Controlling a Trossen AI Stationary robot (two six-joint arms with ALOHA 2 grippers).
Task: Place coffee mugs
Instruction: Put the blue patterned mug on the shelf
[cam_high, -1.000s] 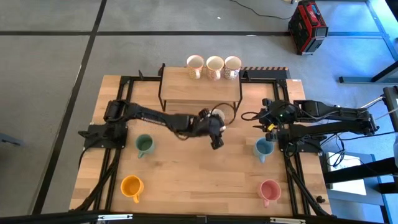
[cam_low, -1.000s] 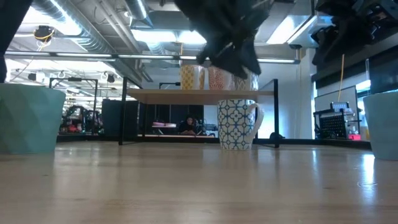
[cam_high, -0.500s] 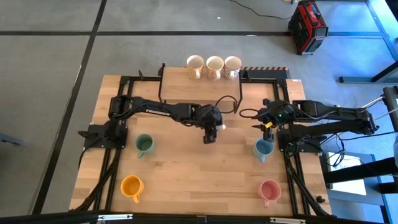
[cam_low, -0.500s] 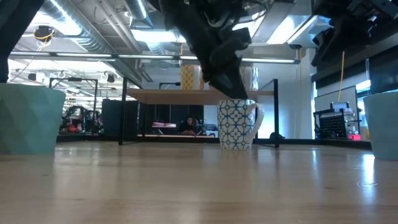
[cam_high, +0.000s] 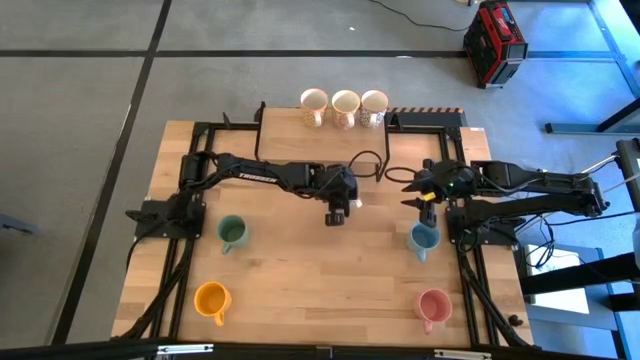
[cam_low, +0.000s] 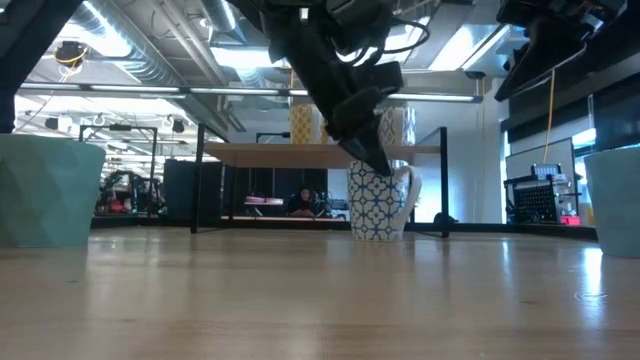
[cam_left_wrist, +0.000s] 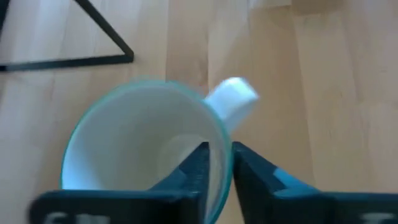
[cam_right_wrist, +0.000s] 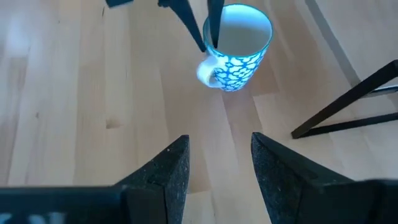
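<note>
Left gripper (cam_high: 338, 214), near the middle of the high view, reaches down over a white ceramic mug with a blue lattice pattern (cam_low: 378, 200) standing upright on the light wooden table (cam_high: 320, 270). Its two dark fingers (cam_left_wrist: 205, 167) straddle the mug's rim beside the handle, one inside and one outside, closed snugly on the thin wall (the left wrist view shows this plainly). In the low view the patterned mug sits at frame centre, just in front of a black-framed wooden shelf (cam_low: 320, 152).

Right gripper (cam_high: 419, 196), at centre right of the high view, hangs above the table with its fingers (cam_right_wrist: 165, 177) parted and nothing between them; its wrist view looks toward the patterned mug.

Three cream patterned mugs (cam_high: 343, 107) stand in a row at upper centre of the high view. A green ceramic mug (cam_high: 233, 233) sits at left of centre, an orange ceramic mug (cam_high: 211, 298) at lower left, a light blue ceramic mug (cam_high: 423, 238) at right of centre just below the right gripper, and a pink ceramic mug (cam_high: 432, 306) at lower right. A red and black case (cam_high: 493, 43) lies on the floor at upper right.
</note>
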